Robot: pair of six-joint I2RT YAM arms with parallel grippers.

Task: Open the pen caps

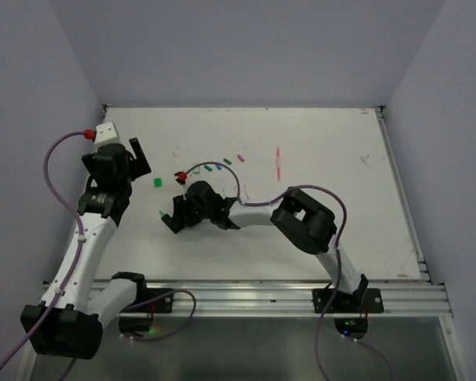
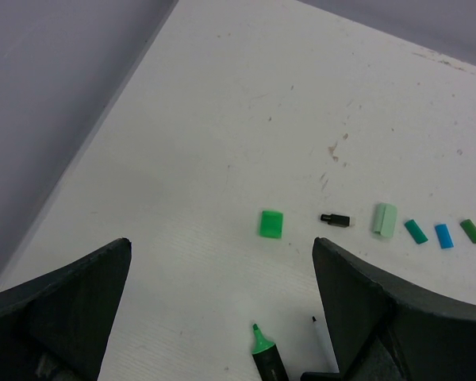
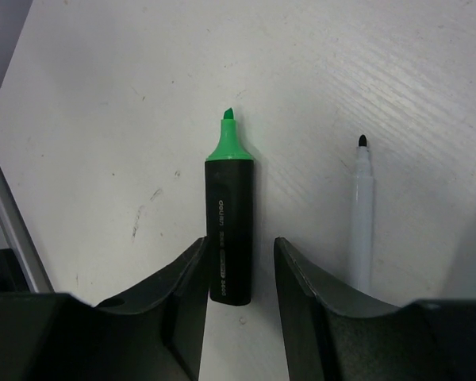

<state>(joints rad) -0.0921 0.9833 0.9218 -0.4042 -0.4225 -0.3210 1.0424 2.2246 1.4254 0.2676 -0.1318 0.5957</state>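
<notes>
Pen caps (image 2: pixel 384 220) lying loose on the table (image 2: pixel 222 95)

Bright green cap (image 2: pixel 270 224) sits alone, with black, pale green, teal, blue and dark green ones lined up past it. Right gripper (image 3: pixel 239 242) is slightly parted, loosely straddling the uncapped black highlighter (image 3: pixel 229 230), with a white pen (image 3: pixel 362 214) beside it. Left gripper (image 2: pixel 222 246) is spread wide with nothing in it.

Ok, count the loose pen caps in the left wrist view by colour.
Bright green cap: 1
Black cap: 1
Pale green cap: 1
Teal cap: 1
Blue cap: 1
Dark green cap: 1
Total: 6
</notes>
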